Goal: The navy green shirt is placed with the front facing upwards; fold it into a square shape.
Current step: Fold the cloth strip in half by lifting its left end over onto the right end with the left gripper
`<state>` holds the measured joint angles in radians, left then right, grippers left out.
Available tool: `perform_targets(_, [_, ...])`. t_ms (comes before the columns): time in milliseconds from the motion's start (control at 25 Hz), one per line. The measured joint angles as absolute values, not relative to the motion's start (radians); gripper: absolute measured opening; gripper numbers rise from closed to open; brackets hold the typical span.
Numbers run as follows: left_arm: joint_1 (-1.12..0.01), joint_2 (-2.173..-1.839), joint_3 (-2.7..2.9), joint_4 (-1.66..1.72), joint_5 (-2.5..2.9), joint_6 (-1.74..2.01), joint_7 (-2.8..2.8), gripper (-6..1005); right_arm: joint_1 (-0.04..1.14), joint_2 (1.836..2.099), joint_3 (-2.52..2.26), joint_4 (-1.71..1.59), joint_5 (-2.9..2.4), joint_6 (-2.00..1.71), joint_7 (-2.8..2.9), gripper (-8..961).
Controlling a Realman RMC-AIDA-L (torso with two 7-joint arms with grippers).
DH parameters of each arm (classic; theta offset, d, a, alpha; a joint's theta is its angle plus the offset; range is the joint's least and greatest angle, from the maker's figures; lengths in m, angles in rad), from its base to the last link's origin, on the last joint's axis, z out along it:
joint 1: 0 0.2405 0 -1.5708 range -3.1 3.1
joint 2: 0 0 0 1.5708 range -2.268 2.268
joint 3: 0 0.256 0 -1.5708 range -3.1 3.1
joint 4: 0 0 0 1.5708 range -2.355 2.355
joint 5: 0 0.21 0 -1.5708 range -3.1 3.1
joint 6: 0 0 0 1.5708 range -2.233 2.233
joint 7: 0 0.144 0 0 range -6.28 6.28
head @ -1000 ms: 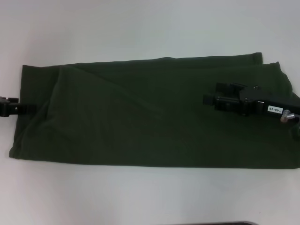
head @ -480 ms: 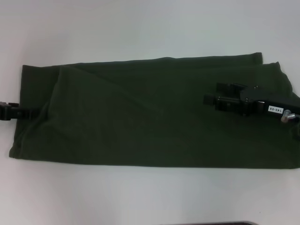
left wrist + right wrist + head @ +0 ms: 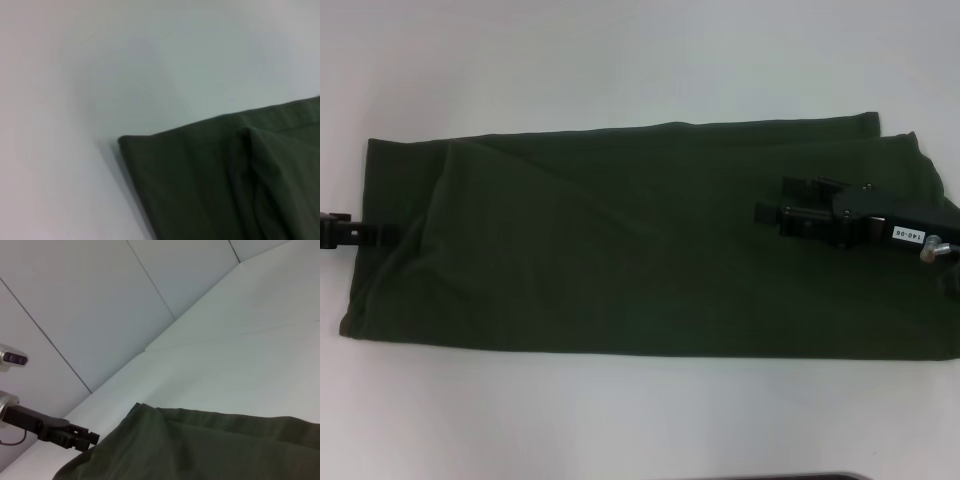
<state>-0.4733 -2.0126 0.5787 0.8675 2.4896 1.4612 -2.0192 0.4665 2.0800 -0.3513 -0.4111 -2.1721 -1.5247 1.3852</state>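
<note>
The navy green shirt point(image 3: 620, 250) lies flat as a long folded strip across the white table, with no lettering or collar showing. A diagonal crease runs across its left part. My left gripper point(image 3: 388, 235) is open, and its tip touches the middle of the shirt's left edge. It pinches no cloth. The right wrist view shows the left gripper point(image 3: 92, 439) at that same edge of the shirt point(image 3: 200, 450). My right gripper point(image 3: 767, 213) hangs over the shirt's right part, pointing left. In the left wrist view only a corner of the shirt point(image 3: 210, 180) appears.
White table point(image 3: 620, 70) surrounds the shirt, with bare surface beyond it and in front of it. The shirt's right end runs out of the head view. A dark edge point(image 3: 790, 476) shows at the bottom. Grey wall panels point(image 3: 75, 300) stand behind the table.
My left gripper edged slightly toward the shirt and back again. The right gripper and the shirt have stayed where they were.
</note>
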Motion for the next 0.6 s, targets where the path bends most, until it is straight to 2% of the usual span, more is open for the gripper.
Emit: perform_targets(600, [-0.497, -2.010, 0.592, 0.823, 2.514, 1.451, -2.021, 886, 0.462, 2.080, -0.351, -0.411, -2.172, -1.522, 1.385, 911])
